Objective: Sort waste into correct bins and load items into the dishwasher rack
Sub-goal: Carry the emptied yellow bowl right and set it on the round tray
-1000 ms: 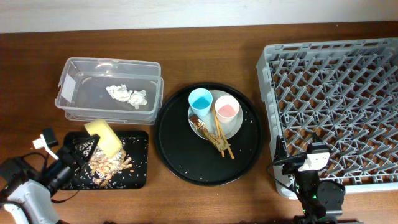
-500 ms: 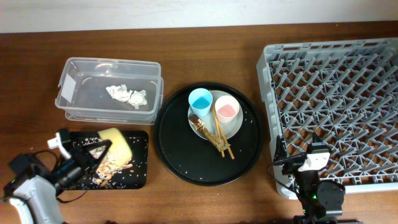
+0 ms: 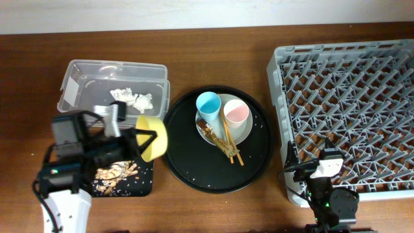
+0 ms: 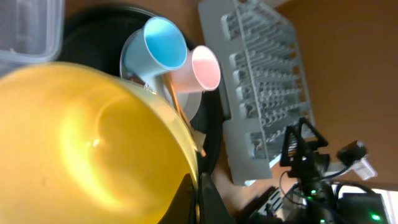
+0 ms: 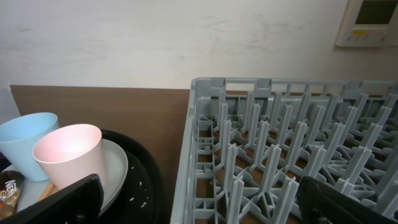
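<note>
My left gripper (image 3: 137, 138) is shut on the rim of the yellow bowl (image 3: 153, 137), held tilted in the air between the flat black tray (image 3: 143, 184) and the round tray. In the left wrist view the bowl (image 4: 81, 143) fills the left side, its rim pinched by the gripper (image 4: 197, 188). Beige food scraps (image 3: 116, 173) lie on the flat black tray. White tissue (image 3: 132, 99) sits in the clear tub (image 3: 77, 74). The pale plate (image 3: 242, 132) carries the blue cup (image 3: 208, 105), pink cup (image 3: 235, 114), chopsticks (image 3: 228, 144) and a brown wrapper (image 3: 206, 127). My right gripper (image 5: 199, 205) stands open at the grey rack's (image 3: 349, 110) front-left corner.
The big round black tray (image 3: 194, 162) lies between the bins and the rack, dotted with crumbs. The right wrist view shows the pink cup (image 5: 68, 155) and blue cup (image 5: 25, 140) to the left of the rack wall (image 5: 205, 155). The wall runs behind the table.
My left arm has moved the already raised yellow bowl away from over the flat black tray and carried it up and right toward the round tray. The scraps stay on the flat tray. The right arm has not moved.
</note>
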